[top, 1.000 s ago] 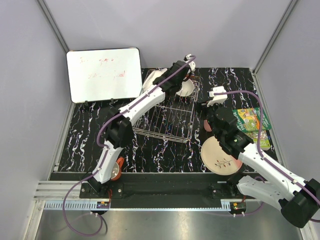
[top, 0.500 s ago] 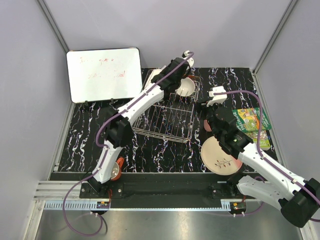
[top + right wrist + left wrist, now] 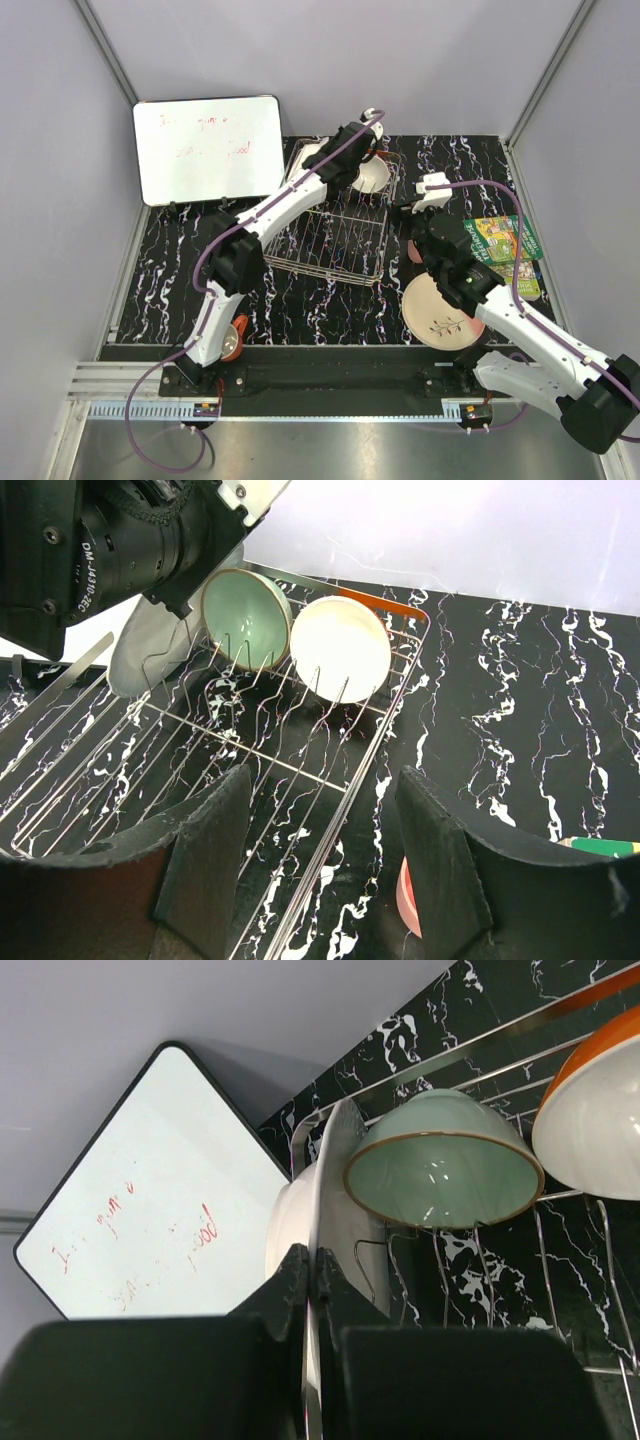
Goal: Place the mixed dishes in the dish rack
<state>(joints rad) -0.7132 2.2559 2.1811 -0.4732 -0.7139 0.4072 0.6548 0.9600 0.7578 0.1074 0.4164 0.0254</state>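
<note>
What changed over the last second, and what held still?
The left gripper, shut on the white plate, shifted slightly left along the far end of the rack, taking the upright plate with it beside the green bowl. Nothing was released. The open right gripper, cream bowl, twig plate and whiteboard stayed put.

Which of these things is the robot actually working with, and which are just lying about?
For the job: dish rack, white plate, mint green bowl, cream bowl, twig plate, orange mug, pink cup.
Lying about: whiteboard, green book.
</note>
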